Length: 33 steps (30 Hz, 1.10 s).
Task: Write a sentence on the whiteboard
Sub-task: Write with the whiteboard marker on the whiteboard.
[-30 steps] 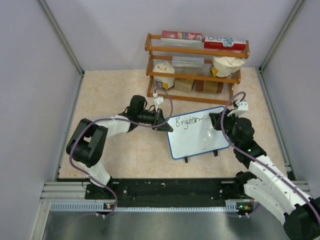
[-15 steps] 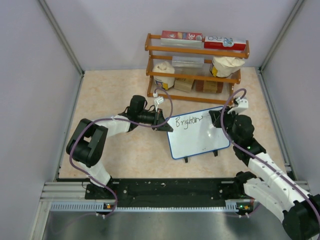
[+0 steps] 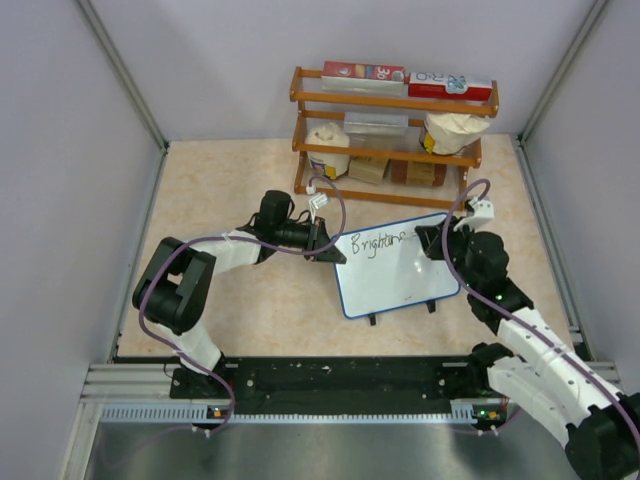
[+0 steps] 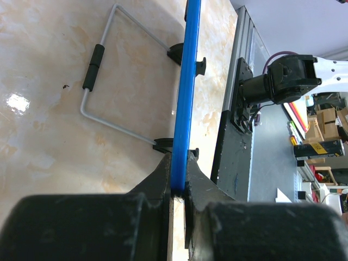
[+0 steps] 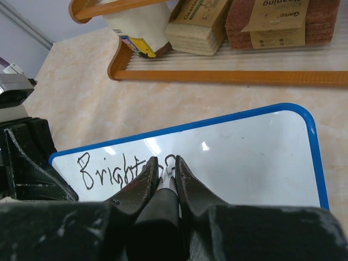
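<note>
The whiteboard (image 3: 400, 268) lies mid-table, white with a blue rim. Black lettering (image 3: 375, 243) along its top reads roughly "Brightne". My left gripper (image 3: 328, 246) is shut on the board's left edge; in the left wrist view its jaws pinch the blue rim (image 4: 186, 98). My right gripper (image 3: 430, 243) is shut on a black marker (image 5: 163, 209), tip down on the board just right of the lettering (image 5: 109, 169). The board also shows in the right wrist view (image 5: 250, 157).
A wooden rack (image 3: 397, 160) with boxes, bags and sponges stands just behind the board. Grey walls enclose the table on three sides. The board's wire stand (image 4: 103, 81) shows in the left wrist view.
The right gripper and marker have barely moved, and the lettering has grown by about one letter. The left arm has not moved.
</note>
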Available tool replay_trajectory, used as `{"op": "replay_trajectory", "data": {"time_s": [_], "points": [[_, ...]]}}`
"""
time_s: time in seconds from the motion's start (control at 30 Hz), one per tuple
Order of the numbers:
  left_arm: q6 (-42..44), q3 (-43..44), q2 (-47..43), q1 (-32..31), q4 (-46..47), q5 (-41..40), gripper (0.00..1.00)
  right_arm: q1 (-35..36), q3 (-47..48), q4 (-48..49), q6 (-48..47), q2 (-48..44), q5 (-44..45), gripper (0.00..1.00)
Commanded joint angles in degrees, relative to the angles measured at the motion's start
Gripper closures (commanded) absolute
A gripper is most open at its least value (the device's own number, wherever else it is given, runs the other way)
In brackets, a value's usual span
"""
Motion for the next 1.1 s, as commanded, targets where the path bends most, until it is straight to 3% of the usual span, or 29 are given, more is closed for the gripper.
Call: {"op": "replay_trajectory", "data": {"time_s": [0.0, 1.07], "points": [[6.98, -0.60, 2.42, -0.79, -3.02, -7.06, 1.00, -0.69, -0.92, -1.22, -0.42, -2.30, -0.50, 1.00], [7.15, -0.60, 2.33, -0.70, -3.19, -7.15, 1.00, -1.65, 2.24, -0.35, -1.30, -4.41, 3.37, 1.00]]}}
